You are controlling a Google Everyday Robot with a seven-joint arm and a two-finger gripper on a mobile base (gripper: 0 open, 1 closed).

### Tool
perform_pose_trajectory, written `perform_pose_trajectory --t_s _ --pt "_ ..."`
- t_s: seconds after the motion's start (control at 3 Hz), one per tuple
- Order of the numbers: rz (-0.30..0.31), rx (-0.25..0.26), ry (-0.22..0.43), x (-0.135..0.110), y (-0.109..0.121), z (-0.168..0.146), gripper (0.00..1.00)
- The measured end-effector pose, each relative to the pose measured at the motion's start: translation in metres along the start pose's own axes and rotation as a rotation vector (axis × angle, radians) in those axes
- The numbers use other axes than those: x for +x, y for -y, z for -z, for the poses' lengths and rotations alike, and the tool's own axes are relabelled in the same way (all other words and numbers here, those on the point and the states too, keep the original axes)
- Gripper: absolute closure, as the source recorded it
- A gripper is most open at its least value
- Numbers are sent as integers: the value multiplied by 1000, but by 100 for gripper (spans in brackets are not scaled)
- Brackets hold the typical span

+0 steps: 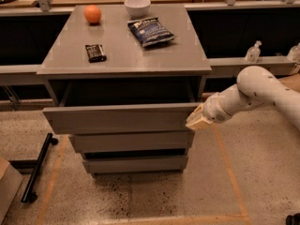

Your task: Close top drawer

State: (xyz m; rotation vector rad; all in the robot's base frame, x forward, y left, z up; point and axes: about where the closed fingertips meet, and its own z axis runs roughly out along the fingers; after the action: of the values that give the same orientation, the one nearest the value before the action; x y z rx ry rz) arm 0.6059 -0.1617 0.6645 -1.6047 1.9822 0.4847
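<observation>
The top drawer [119, 117] is a wide matte grey box with a plain flat front. It stands pulled out from under the grey cabinet top [124, 55]. My gripper [198, 120] comes in from the right on a white arm. Its tan fingertips sit at the right end of the drawer's front panel, at or touching its corner. Two narrower grey drawer fronts [131, 141] sit below the top drawer, set further back.
On the cabinet top lie an orange [92, 14], a white bowl [137, 6], a dark chip bag [150, 31] and a small dark bar [95, 52]. A black bar [37, 168] lies on the speckled floor at left. Bottles [253, 52] stand on a ledge at right.
</observation>
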Motion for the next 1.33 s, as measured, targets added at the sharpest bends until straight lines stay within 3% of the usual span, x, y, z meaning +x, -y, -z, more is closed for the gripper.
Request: perform_pose_trajectory --t_s 0.33,0.67,1.33 --pt "41 51 41 -10 39 -9 97" --pt "41 50 41 -10 38 -9 89" --pt "42 40 42 -11 36 -15 42"
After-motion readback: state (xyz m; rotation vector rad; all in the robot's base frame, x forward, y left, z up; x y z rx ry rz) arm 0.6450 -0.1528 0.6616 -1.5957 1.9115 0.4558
